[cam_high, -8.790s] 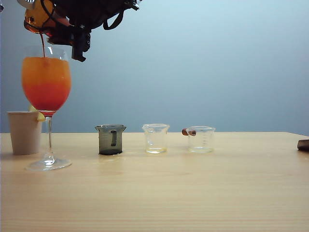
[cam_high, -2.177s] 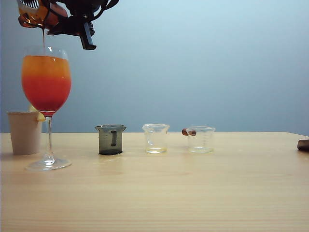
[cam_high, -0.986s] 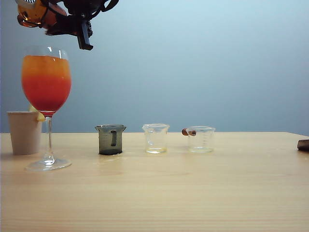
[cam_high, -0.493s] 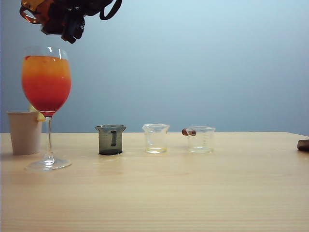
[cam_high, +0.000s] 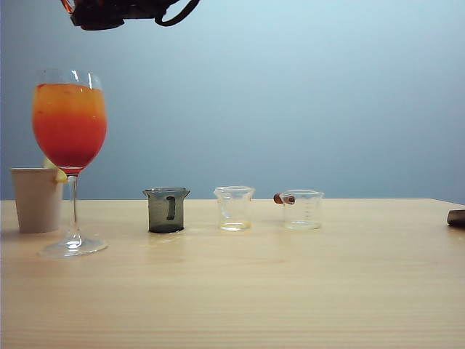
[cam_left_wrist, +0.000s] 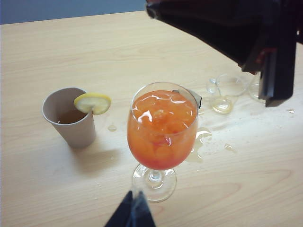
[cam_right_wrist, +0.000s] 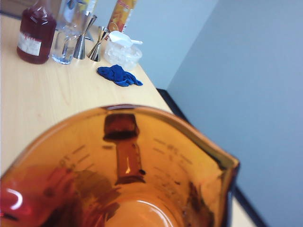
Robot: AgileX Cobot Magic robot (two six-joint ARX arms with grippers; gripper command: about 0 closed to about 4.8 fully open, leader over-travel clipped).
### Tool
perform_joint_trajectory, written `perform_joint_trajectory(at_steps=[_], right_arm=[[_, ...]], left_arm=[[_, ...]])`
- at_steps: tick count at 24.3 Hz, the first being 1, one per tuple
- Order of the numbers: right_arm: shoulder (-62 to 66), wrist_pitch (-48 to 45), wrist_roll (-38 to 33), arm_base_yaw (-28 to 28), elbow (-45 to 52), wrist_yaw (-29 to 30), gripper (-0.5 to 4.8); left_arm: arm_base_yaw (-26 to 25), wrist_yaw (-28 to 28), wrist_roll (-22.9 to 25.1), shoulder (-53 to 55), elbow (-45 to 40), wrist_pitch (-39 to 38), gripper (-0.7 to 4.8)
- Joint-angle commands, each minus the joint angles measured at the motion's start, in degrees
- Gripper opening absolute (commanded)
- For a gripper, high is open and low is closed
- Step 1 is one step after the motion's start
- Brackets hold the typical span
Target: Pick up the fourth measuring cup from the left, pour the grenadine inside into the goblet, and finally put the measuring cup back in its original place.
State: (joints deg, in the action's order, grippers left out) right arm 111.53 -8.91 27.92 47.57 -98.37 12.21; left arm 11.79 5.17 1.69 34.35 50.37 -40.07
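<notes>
Fourth measuring cup (cam_right_wrist: 123, 175): amber, fills the right wrist view; that view looks into its mouth, only a red smear of grenadine (cam_right_wrist: 19, 201) left on the inner wall. It sits in the right gripper (cam_high: 109, 11), jaws clamped on it judging by how the cup sits fixed before the camera; fingers themselves not seen. In exterior view that gripper is at the top edge, above and just right of the goblet (cam_high: 70, 127), which is full, orange over red.

Key relation for the next move: cup's home spot should be the bare table (cam_high: 363, 240) past the third cup (cam_high: 302, 209), well to the right and far below the right gripper. Right arm nearer, already carrying.

Left gripper (cam_left_wrist: 132, 215): only its tip shows near the goblet foot, fingers look close together, holding nothing.

Writing: faint graduation marks inside the cup, unreadable; red bottle (cam_right_wrist: 33, 33) label too blurred.
</notes>
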Motion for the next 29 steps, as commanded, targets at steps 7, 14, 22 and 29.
perform_joint_trajectory(at_steps=[7,14,22,29], right_arm=[[-5.4,2.1,-21.22,-5.57,-0.24,8.61,0.62],[-14.03,4.11,-22.64,-12.09,8.63,8.5,0.48],[-30.93,-6.38,-26.53,-18.16,35.8,-2.8,0.49],[-45.42,-6.4,-26.38,-21.68,53.07,-21.81,0.49]], left_arm=[[0.09,2.6,-1.86,-0.13,0.28,3.15,-0.05],[0.13,3.17,-3.23,-0.11,1.92,3.78,-0.05],[5.33,3.45,-6.51,2.86,7.06,5.51,-0.05],[23.06,-3.1,-6.69,9.97,7.48,11.82,-0.05]])
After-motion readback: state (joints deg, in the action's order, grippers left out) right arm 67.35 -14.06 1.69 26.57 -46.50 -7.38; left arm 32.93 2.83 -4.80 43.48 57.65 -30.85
